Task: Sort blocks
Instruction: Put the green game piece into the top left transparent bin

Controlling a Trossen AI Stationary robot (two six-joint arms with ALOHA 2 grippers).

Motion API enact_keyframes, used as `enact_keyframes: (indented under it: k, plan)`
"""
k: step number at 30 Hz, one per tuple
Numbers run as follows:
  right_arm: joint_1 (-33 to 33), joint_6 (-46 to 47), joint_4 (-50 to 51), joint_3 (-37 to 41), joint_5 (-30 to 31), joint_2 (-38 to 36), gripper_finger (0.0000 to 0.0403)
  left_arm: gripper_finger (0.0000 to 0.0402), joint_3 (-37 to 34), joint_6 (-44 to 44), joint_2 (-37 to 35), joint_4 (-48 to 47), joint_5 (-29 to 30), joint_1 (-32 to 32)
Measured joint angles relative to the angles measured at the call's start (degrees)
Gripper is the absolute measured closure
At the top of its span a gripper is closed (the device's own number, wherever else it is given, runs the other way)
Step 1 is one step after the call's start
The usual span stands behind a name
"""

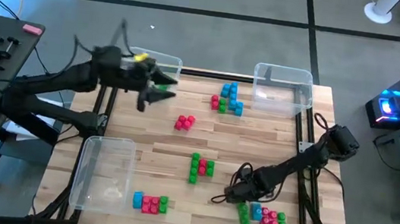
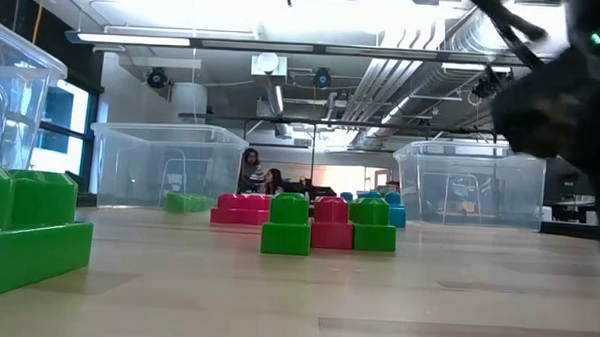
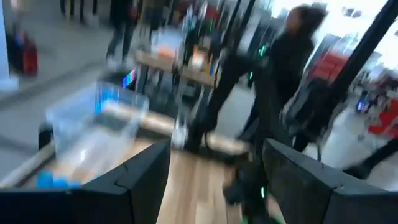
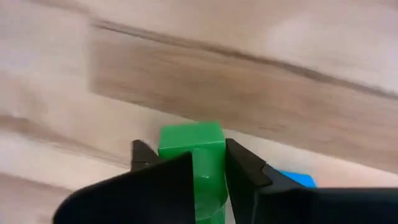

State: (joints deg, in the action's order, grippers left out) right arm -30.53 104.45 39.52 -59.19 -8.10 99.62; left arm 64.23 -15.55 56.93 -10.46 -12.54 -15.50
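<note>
No text, label, brand or number can be read in any view. The blocks [image 1: 202, 166] show plain studded faces only.

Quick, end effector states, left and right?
Left end effector: open, empty, raised near the far-left bin.
Right end effector: shut on a green block at the near-right cluster.

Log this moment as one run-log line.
task: sort blocks | right gripper: shut on green block | left gripper: open, raised near far-left bin
</note>
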Motion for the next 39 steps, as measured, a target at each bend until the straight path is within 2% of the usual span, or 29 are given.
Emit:
enact_keyframes:
  k: [3, 5, 8, 12, 14, 16, 20, 25, 29, 34, 39]
  plan:
    - [1.0, -4.5, 5.9, -4.5, 3.8, -2.0, 0.0397, 0.0158, 0.0, 2.6, -3.7, 3.3, 0.3, -0.8]
    - [2.4, -7.9, 9.6, -7.7, 8.6, -3.7, 0.0399, 0.0158, 0.0, 4.6, -5.9, 4.1, 1.3, -1.4]
    - [5.0, -14.0, 12.8, -13.2, 20.9, -7.6, 0.0396, 0.0158, 0.0, 7.5, -8.0, 3.7, 1.7, -1.9]
    - [8.6, -26.5, 12.2, -21.2, 39.3, -12.3, 0.0400, 0.0158, 0.0, 6.6, -8.0, 0.8, 1.9, -2.0]
    - [10.5, -34.2, 11.4, -25.5, 45.6, -13.8, 0.0400, 0.0158, 0.0, 5.2, -6.9, -1.6, 1.9, -1.3]
    - [12.6, -42.5, 9.7, -29.4, 48.6, -14.6, 0.0400, 0.0158, 0.0, 4.7, -5.1, -4.1, 1.9, 0.0]
    - [16.6, -59.2, 2.2, -34.9, 47.6, -14.5, 0.0401, 0.0158, 0.0, 4.7, 0.2, -4.8, 1.9, 3.9]
    - [19.8, -75.2, -9.6, -37.2, 40.2, -14.3, 0.0402, 0.0158, 0.0, 7.3, 5.8, -4.5, 0.8, 7.6]
    - [20.7, -82.4, -15.4, -37.5, 35.3, -14.3, 0.0402, 0.0158, 0.0, 7.2, 7.4, 0.3, -0.7, 9.1]
    - [21.2, -86.4, -17.7, -37.5, 33.4, -14.3, 0.0402, 0.0158, 0.0, 5.8, 8.3, 10.1, -3.5, 9.7]
    - [21.2, -91.0, -22.2, -37.5, 30.5, -14.3, 0.0402, 0.0158, 0.1, 4.6, 9.4, 11.3, -2.2, 9.7]
